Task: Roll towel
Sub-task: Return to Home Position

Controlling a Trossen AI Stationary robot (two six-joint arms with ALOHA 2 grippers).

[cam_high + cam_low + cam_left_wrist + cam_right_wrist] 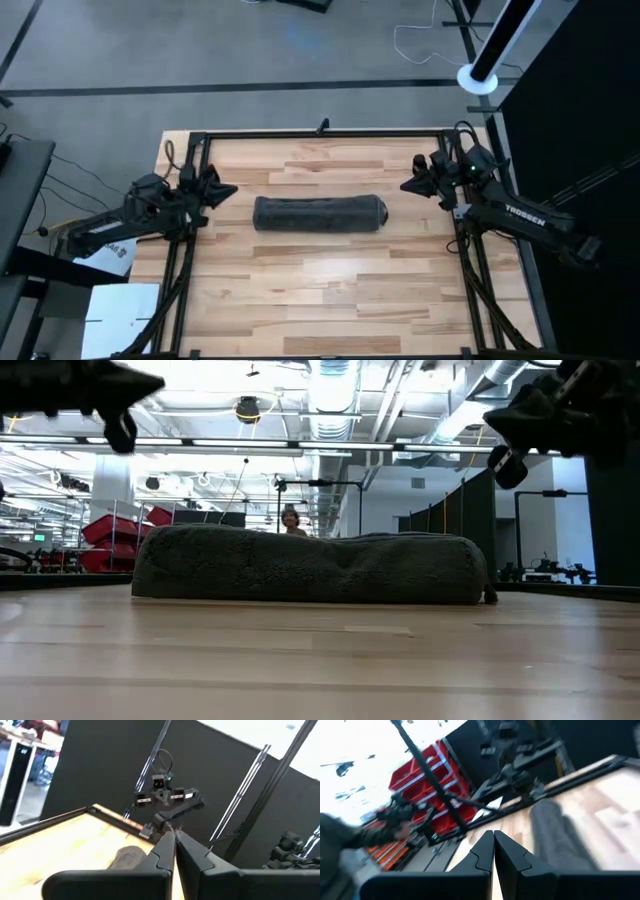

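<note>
The dark grey towel (319, 213) lies rolled into a log across the middle of the wooden table (330, 300), its long side on the boards; it also shows in the low view (310, 565) and both wrist views (127, 857) (560, 837). My left gripper (230, 189) is shut, off the roll's left end and clear of it. My right gripper (407, 186) is shut too, beyond the roll's right end, touching nothing. Both fingertip pairs meet in the wrist views (173, 834) (493, 834).
A black metal frame (320, 133) runs around the table's edges. White papers (115, 310) lie off the table's left side. A white-based pole (484, 78) stands past the far right corner. Bare boards lie between the roll and the near edge.
</note>
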